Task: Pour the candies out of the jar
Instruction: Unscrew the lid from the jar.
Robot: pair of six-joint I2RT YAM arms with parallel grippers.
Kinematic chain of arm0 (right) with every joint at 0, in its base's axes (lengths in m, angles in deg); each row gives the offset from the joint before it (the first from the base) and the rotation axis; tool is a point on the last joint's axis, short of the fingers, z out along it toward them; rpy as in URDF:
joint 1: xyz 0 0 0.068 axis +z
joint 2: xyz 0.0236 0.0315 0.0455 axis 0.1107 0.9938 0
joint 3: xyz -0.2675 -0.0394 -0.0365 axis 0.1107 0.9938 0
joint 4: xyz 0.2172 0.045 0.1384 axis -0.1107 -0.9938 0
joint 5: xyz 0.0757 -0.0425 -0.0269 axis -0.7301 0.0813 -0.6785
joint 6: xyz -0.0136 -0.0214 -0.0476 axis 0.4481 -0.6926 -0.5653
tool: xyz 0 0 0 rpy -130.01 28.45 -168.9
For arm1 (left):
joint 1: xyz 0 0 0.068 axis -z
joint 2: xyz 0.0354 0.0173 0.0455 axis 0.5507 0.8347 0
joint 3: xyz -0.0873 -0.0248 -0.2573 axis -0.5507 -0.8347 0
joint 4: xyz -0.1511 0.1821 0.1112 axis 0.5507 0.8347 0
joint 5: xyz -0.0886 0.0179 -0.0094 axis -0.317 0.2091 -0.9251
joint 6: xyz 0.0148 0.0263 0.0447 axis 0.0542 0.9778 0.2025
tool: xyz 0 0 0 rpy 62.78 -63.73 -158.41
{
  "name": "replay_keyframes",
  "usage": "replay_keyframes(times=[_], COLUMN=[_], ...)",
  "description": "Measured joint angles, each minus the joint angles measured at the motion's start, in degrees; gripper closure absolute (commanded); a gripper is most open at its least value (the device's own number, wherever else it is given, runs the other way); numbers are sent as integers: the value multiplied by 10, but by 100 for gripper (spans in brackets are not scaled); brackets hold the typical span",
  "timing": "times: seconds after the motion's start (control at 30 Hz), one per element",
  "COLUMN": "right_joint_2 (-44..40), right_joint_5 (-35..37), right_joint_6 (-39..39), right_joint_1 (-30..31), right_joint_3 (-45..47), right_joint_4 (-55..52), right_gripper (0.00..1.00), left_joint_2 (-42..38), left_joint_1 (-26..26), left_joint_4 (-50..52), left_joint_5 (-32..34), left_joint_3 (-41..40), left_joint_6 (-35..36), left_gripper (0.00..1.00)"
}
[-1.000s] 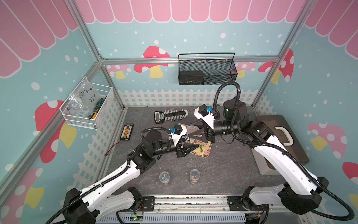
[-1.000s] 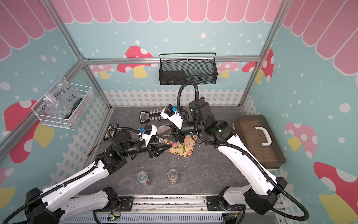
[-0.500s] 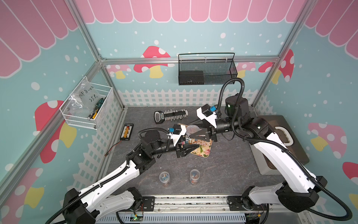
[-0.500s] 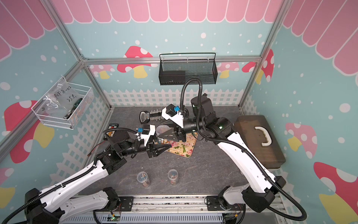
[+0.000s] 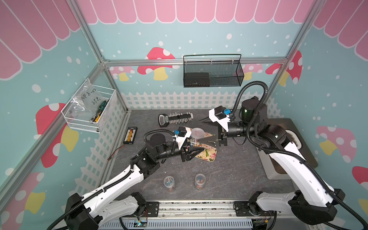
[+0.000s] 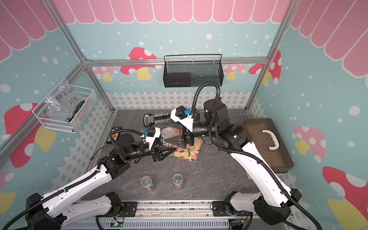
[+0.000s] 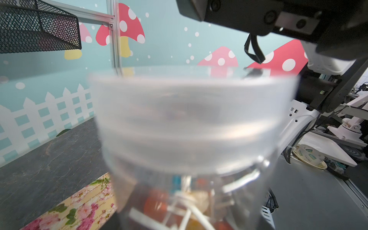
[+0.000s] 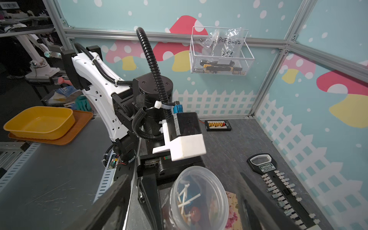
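The left gripper [image 5: 196,149] has its jaws clamped on the body of the jar [image 5: 197,133], holding it upright high above the floral tray [image 5: 209,155], presumably so that whatever spills lands on the tray and not on the bare counter [image 5: 229,171]. The candies [image 8: 189,203] are all inside the jar: white sticks and a red head show through the clear plastic in the right wrist view.

The right gripper [image 5: 205,130] has its jaws spread wide, above and to the side of the jar, with nothing held. The clear lid [image 8: 199,191] looks to be still on, which would explain this pose: one arm steadies the jar while the other lines up to take the lid. Whether the lid is screwed tight or already loosened I cannot tell.

Pouring has not begun; no candies lie on the tray. The grip sits low on the jar, leaving the lid free.
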Motion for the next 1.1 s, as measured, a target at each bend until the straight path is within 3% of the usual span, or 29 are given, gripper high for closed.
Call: replay_keyframes(times=[0.33, 0.8, 1.1], right_joint_2=[-19, -3, 17], right_joint_5=[106, 141, 144], right_joint_6=[157, 200, 197], right_joint_1=[23, 51, 52], right_joint_3=[46, 53, 53], right_joint_4=[15, 5, 2], right_gripper=[26, 27, 50], left_joint_2=[-2, -2, -2], left_joint_1=[0, 0, 0], left_joint_4=[22, 26, 26], left_joint_5=[12, 14, 15], left_joint_3=[-5, -5, -5], left_joint_6=[4, 5, 4], left_gripper=[60, 60, 60])
